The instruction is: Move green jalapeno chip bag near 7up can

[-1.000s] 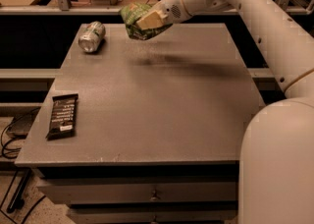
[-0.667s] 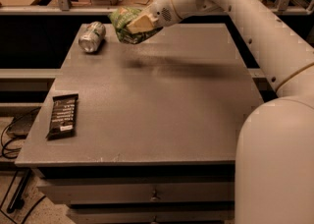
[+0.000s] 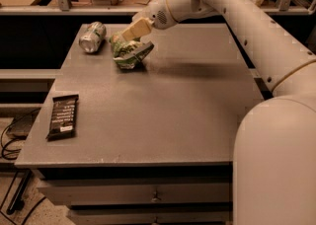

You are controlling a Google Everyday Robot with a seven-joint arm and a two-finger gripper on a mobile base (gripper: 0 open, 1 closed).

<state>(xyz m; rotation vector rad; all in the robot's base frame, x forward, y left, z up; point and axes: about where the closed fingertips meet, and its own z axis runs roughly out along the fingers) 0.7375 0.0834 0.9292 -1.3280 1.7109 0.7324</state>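
The green jalapeno chip bag (image 3: 130,54) is crumpled and touches the grey table (image 3: 163,115) at the back left. It sits just right of the 7up can (image 3: 92,37), a silvery can lying on its side. My gripper (image 3: 125,38) comes in from the upper right and is open. Its tan fingers (image 3: 136,28) sit right above the bag. A small gap lies between the bag and the can.
A flat dark brown bar wrapper (image 3: 62,116) lies near the table's left front edge. My white arm (image 3: 247,26) spans the back right of the table. A shelf with a rail and clutter runs behind the table. Drawers are below the front edge.
The gripper has moved slightly left and opened, letting go of the bag. The bag has gone from hanging in the air to touching the table next to the can.
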